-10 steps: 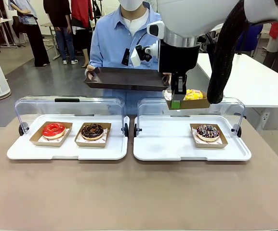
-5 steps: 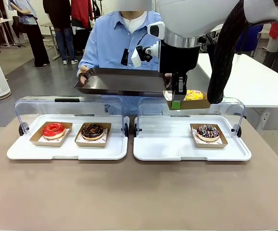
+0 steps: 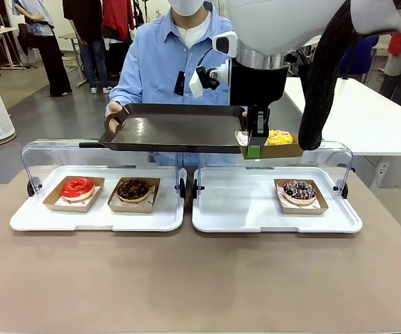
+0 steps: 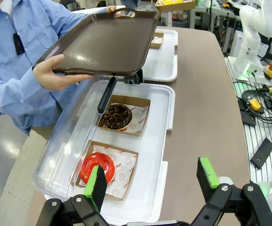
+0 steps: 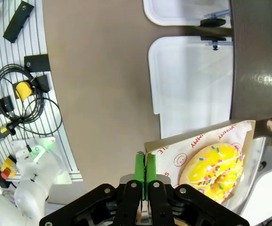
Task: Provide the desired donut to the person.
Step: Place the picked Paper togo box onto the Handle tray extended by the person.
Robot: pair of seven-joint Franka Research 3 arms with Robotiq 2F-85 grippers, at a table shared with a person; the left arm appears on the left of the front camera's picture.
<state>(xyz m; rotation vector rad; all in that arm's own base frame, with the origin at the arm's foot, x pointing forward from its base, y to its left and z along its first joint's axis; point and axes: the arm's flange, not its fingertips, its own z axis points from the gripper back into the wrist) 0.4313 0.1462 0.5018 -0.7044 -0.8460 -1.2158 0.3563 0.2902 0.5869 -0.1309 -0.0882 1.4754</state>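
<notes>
Front view: right gripper point(image 3: 254, 147) clamps the card holder point(image 3: 285, 149) under the yellow donut point(image 3: 279, 136).
Donut sits just right of the fingers, beside the dark tray point(image 3: 176, 131) held by the person point(image 3: 165, 56); left gripper point(image 4: 152, 181) stands wide.

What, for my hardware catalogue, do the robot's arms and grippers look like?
The right arm is glossy white with a black braided cable sleeve. The left gripper and right gripper are black linkages with bright green pads.

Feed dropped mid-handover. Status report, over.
Right end effector shut on carton holding yellow donut, aloft beside dark tray in the person's hands. Left end effector open, facing red donut. Nothing between carton and tray.
</notes>
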